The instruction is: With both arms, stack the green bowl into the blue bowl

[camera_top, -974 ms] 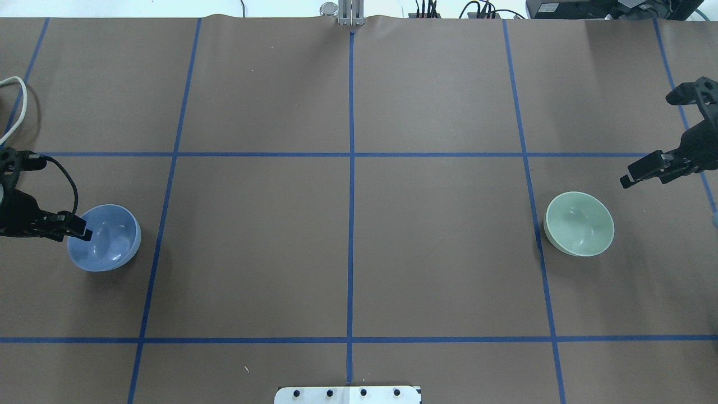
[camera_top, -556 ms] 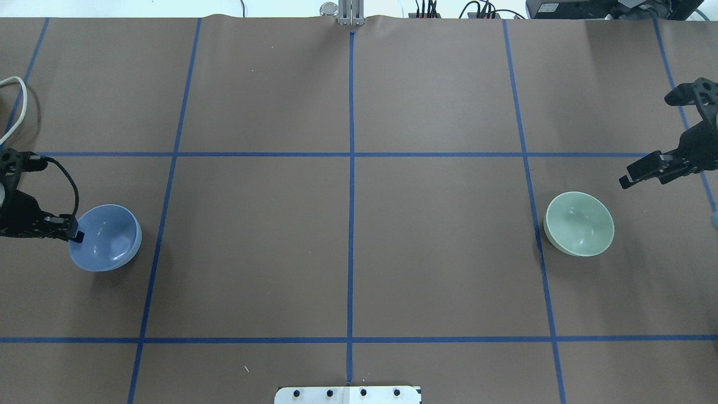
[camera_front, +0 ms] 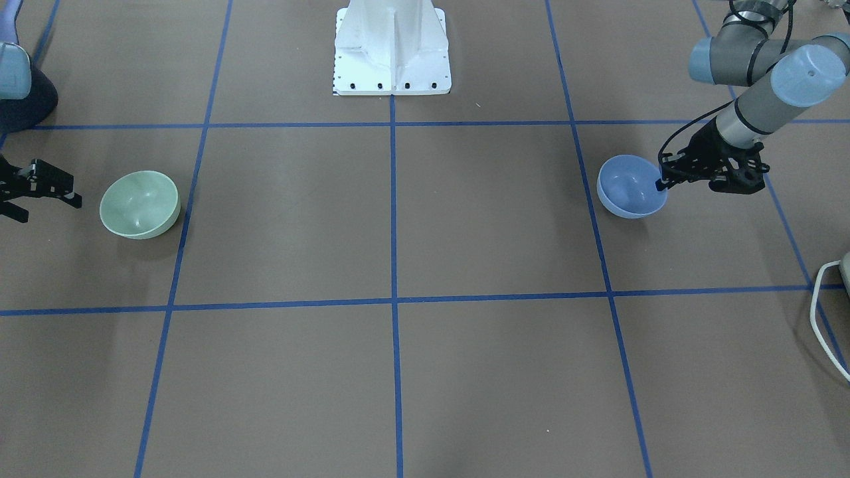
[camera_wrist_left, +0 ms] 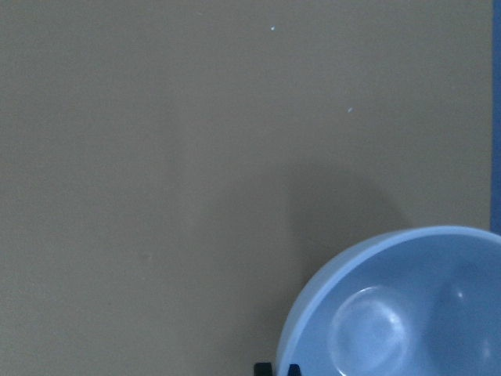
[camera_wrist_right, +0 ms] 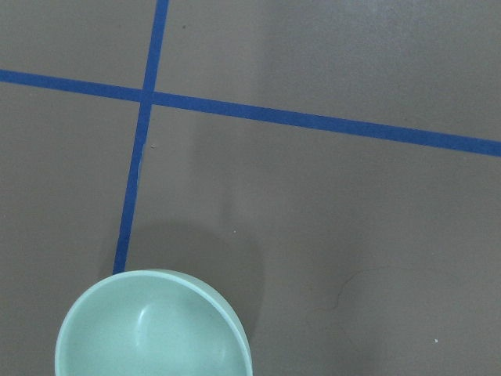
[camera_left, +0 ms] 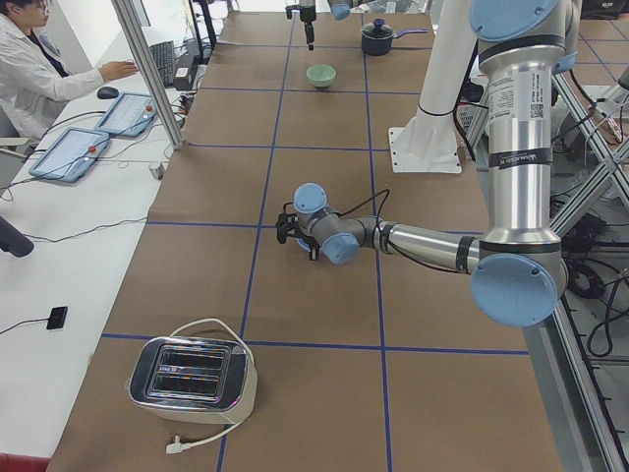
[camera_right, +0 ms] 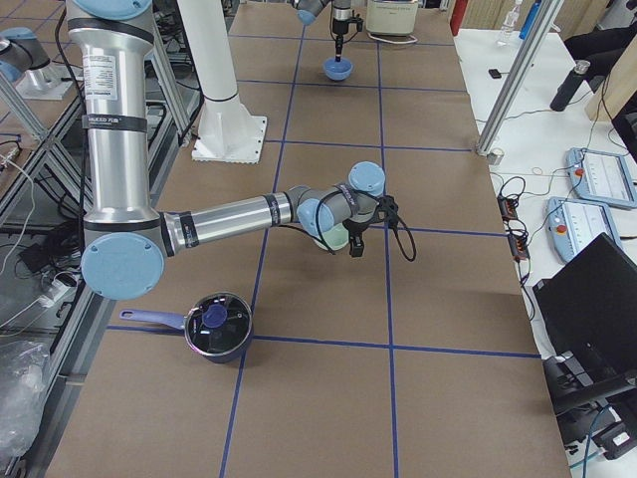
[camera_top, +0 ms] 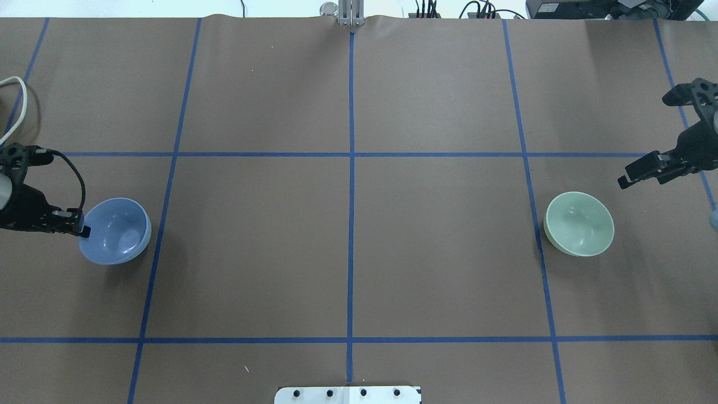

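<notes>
The blue bowl (camera_top: 115, 230) is at the table's left side, also in the front view (camera_front: 631, 186) and the left wrist view (camera_wrist_left: 399, 305). My left gripper (camera_top: 81, 229) is shut on the bowl's left rim, one finger inside and one outside (camera_front: 661, 182). I cannot tell if the bowl is off the table. The green bowl (camera_top: 579, 223) sits upright at the right side, also in the front view (camera_front: 139, 204) and the right wrist view (camera_wrist_right: 153, 325). My right gripper (camera_top: 645, 140) is open wide and empty, up and to the right of the green bowl, apart from it.
The white mounting post (camera_front: 392, 46) stands at the robot's side of the table. A toaster (camera_left: 192, 379) with a white cable (camera_top: 14, 106) is on the table's left end. A dark pot (camera_right: 217, 324) sits on the right end. An operator (camera_left: 39, 69) sits at a side desk.
My left gripper drew back to the blue bowl's rim and shut on it. The bowl has shifted a little right and away from the robot. My right gripper barely moved.
</notes>
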Robot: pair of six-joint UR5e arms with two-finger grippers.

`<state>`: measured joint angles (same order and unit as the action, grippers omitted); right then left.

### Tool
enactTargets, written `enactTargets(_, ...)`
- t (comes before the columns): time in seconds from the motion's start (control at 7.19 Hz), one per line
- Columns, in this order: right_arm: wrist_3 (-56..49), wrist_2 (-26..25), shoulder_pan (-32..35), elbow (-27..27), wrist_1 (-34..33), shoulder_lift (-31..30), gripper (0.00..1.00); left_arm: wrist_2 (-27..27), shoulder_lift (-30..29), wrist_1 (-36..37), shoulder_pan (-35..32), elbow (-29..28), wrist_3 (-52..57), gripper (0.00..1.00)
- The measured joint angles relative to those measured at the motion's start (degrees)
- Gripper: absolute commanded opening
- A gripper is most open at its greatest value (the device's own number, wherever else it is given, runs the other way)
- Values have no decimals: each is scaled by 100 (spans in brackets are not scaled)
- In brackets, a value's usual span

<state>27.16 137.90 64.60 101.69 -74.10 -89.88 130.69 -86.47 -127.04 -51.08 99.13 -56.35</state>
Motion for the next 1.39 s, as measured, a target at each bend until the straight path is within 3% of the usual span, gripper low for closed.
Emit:
enactTargets(0.28,-6,0,-3,-1,0,-1,99,281,-703,728,-41,171,-573,3)
enactTargets(0.7,-9,-51,-53,-13,0,7,99,328,-2294,2550,23,463,-1443,3)
enactTargets(1.11,-7,-190,-235,-72,82,13,98,-318,-3201,2930,771,264,-2473,3)
enactTargets(1.39,44,-201,-336,-309,510,14,98,-670,-3789,2944,1133,-144,-2968,3)
